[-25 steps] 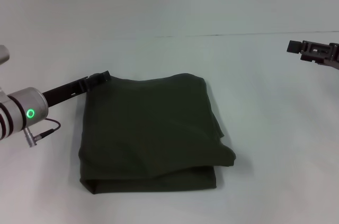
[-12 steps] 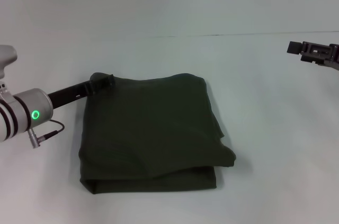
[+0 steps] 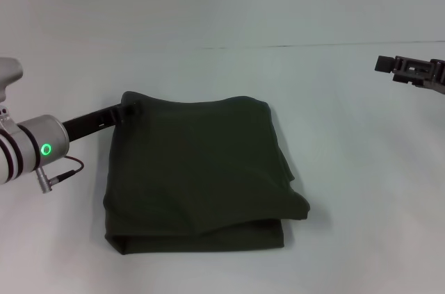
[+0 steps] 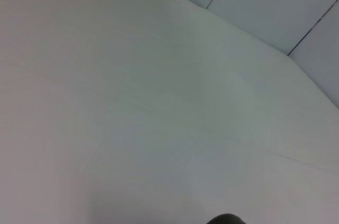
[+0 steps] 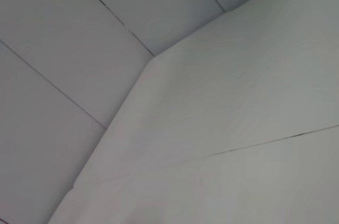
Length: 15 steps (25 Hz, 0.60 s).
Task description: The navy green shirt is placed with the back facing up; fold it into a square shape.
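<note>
**Now the left fingers sit at the far left corner of the folded shirt**

Compared with half a second ago, the left gripper (image 3: 130, 108) is a little deeper at the cloth: its black fingertips, which were clearly seen beside the corner before, are now partly covered by the edge of the navy green shirt (image 3: 198, 172). Whether the fingers are wide, narrow or pinching the cloth, I cannot tell. The right gripper (image 3: 384, 63) has moved only very slightly and hangs far from the shirt, above the table, on the right side; how its fingers stand, I also cannot tell.

The shirt lies folded into a thick, nearly square bundle, starting just at the left fingertips and going away from them toward the robot and to the right. Its long axis is slightly from far to near. The doubled layers open at the near edge and at the near right corner, where the upper layer sticks out a bit. The top side is plain, with soft wrinkles.

The table (image 3: 348, 169) is pale, whitish and smooth, with one thin dark line across it beyond the shirt. The wrist views show pale surfaces and grey wall panels (image 5: 79, 49) with thin seams.
</note>
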Motion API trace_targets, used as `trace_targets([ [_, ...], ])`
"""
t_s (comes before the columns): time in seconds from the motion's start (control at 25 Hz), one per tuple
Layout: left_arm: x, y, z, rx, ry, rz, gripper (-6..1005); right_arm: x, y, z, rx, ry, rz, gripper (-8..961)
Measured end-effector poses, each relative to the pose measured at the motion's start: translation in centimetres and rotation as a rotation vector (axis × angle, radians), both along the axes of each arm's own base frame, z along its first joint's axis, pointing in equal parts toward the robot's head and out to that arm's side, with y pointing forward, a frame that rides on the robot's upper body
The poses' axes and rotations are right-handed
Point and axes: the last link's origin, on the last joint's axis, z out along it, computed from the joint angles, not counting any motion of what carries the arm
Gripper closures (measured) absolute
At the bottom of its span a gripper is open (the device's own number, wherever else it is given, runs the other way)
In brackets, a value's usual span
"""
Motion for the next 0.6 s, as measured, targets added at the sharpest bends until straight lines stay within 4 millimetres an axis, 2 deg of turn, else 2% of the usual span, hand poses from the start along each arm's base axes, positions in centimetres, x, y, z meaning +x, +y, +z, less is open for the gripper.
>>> trace_targets([
  [0.4, 0.03, 0.29, 0.14, 0.012, 0.007, 0.007, 823, -0.02, -0.11, -0.31, -0.01, -0.004, 0.004, 85],
  [0.6, 0.43, 0.61, 0.1, 0.016, 0.002, 0.003, 908, 0.03, -0.16, -0.35, -0.01, -0.012, 0.009, 85],
])
